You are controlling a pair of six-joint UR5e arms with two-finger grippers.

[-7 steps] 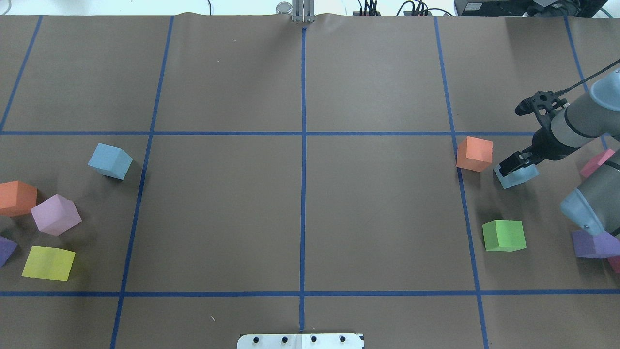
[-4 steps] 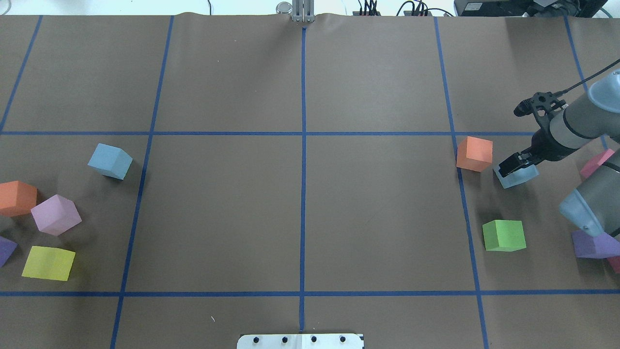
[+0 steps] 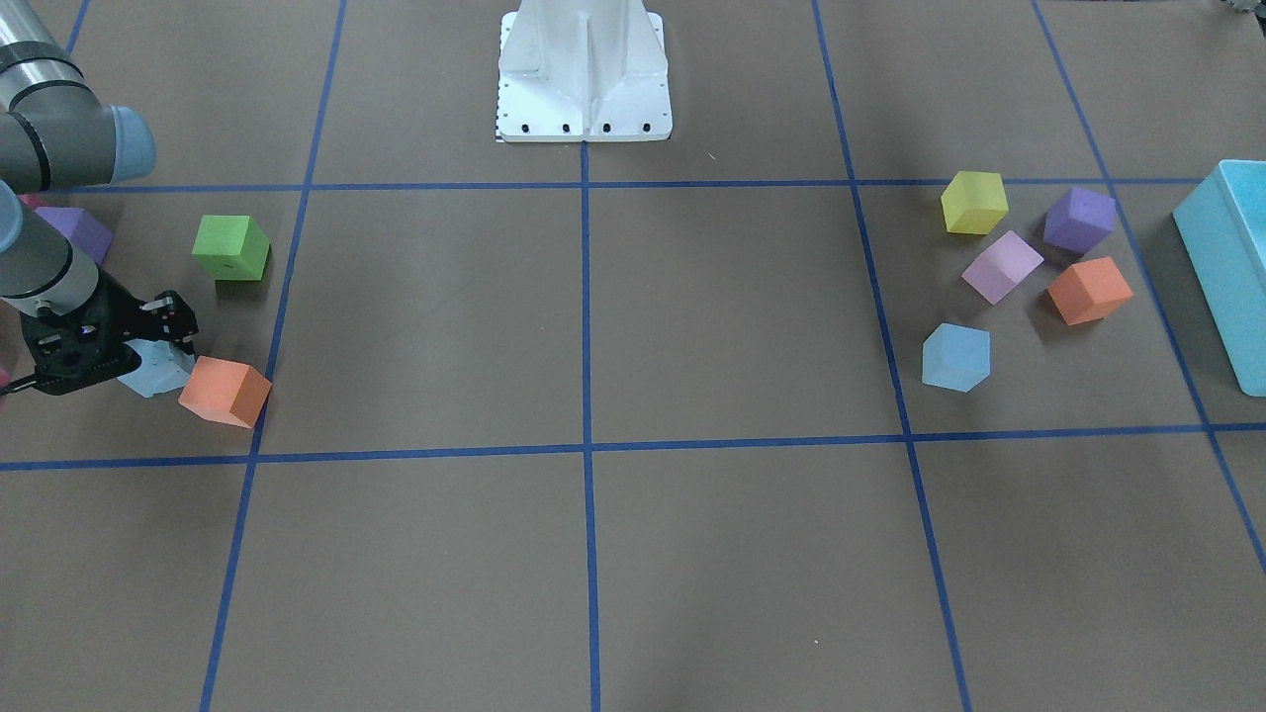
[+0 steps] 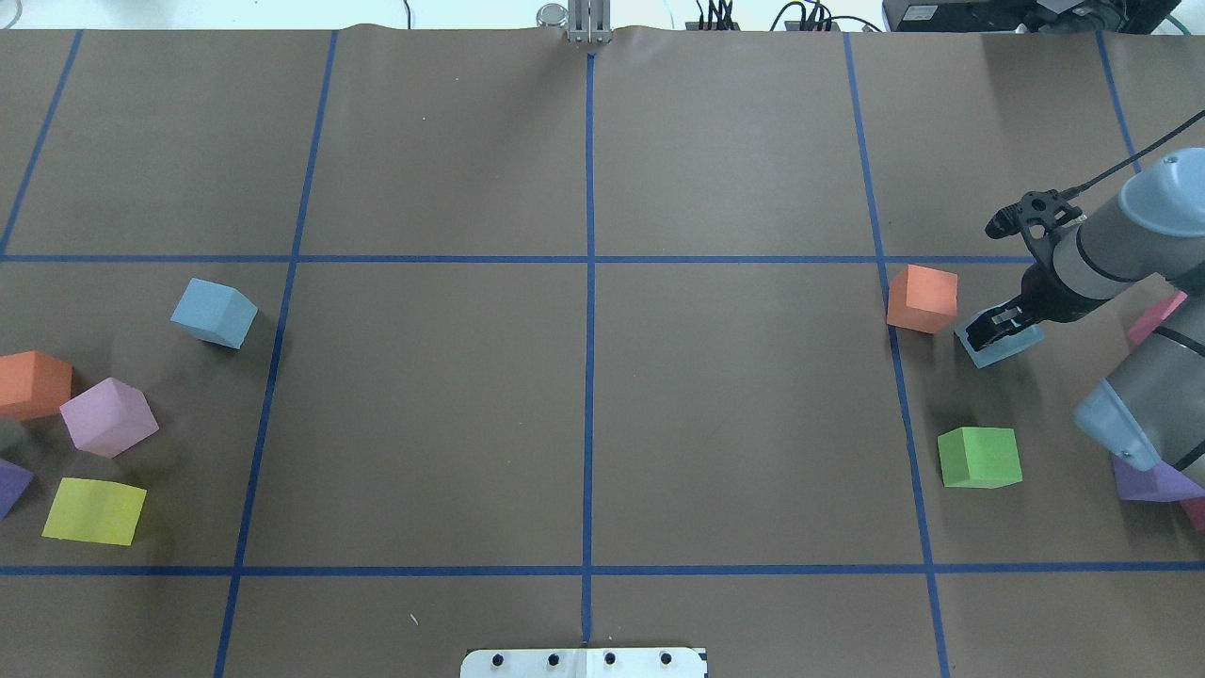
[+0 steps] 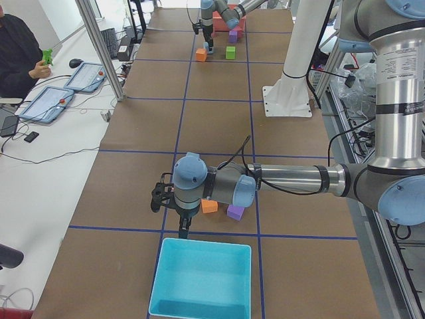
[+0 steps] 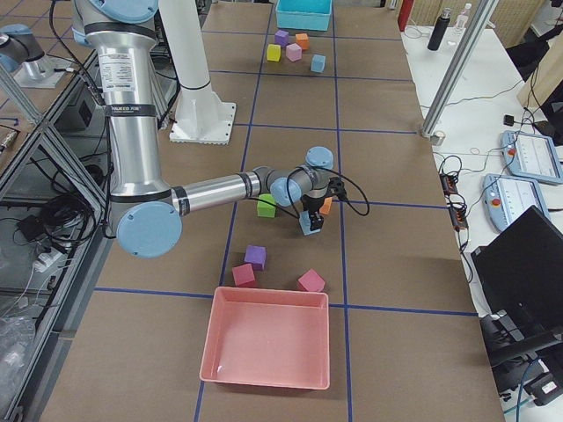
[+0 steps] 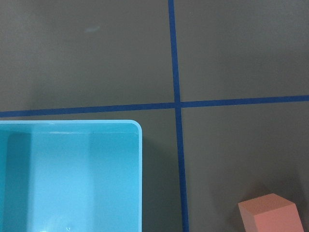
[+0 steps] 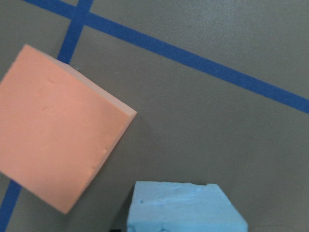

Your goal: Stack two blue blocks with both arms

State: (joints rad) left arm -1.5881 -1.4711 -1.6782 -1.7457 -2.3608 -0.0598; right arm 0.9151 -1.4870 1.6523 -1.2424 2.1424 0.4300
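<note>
One pale blue block [image 4: 1000, 345] lies on the right of the table beside an orange cube [image 4: 923, 298]. My right gripper [image 4: 996, 326] is on it from above, fingers closing on its sides; the block fills the bottom of the right wrist view [image 8: 186, 208] and shows under the gripper in the front view [image 3: 158, 370]. The other blue block [image 4: 214, 313] sits alone on the left, on the right in the front view [image 3: 955, 357]. My left gripper [image 5: 183, 231] shows only in the exterior left view, by the turquoise box [image 5: 199, 279]; I cannot tell whether it is open or shut.
A green cube [image 4: 980, 457] and a purple cube [image 4: 1144, 480] lie near the right arm. Orange [image 4: 33, 384], lilac [image 4: 108, 416] and yellow [image 4: 94, 510] cubes cluster at the left. A pink tray [image 6: 268, 343] stands at the right end.
The right wrist has shifted slightly left and farther across the table, and the blue block under it has moved a little with it. The left-side cubes have not moved.
</note>
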